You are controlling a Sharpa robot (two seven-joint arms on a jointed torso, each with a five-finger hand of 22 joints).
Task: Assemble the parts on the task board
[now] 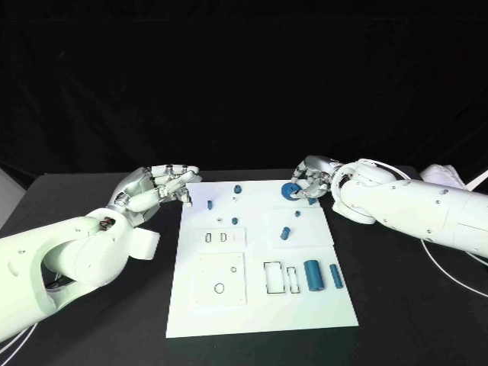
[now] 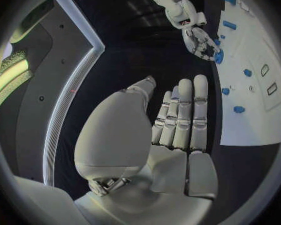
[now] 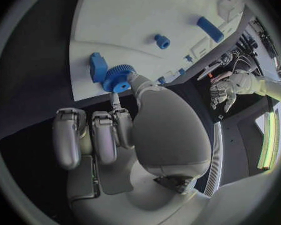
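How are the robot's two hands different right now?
The right hand touches a blue gear at the task board's far edge; the left hand holds nothing. The left hand's fingers lie straight, beside the board; the right hand's fingers curl. Both are silver, on white arms.

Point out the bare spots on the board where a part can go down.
Free: the near strip of the board, below the square plate and the two cylinders; also the far middle between the small pegs and the gear. Crowded: the far right corner, where the right hand touches the gear.
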